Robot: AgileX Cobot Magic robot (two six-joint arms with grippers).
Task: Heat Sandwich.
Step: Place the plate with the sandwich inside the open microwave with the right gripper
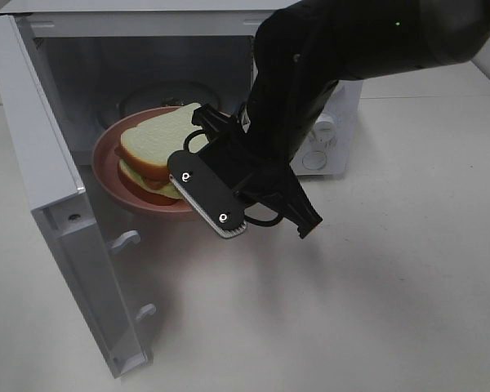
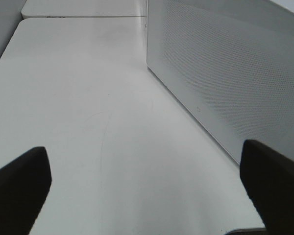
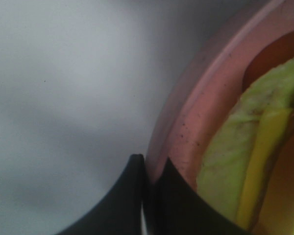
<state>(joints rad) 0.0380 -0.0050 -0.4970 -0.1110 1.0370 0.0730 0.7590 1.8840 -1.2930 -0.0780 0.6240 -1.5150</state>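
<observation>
High view: the sandwich sits on a plate half inside the microwave, with the right jaws clamping the plate's rim. Left wrist: left jaws gape over the worktop. Right wrist: the rim pinch is thin, so the plate may tilt and the sandwich slide off.

Right arm was reached down across the middle, right gripper was pinched closed on the rim of the pink plate, left gripper was held wide open.
</observation>
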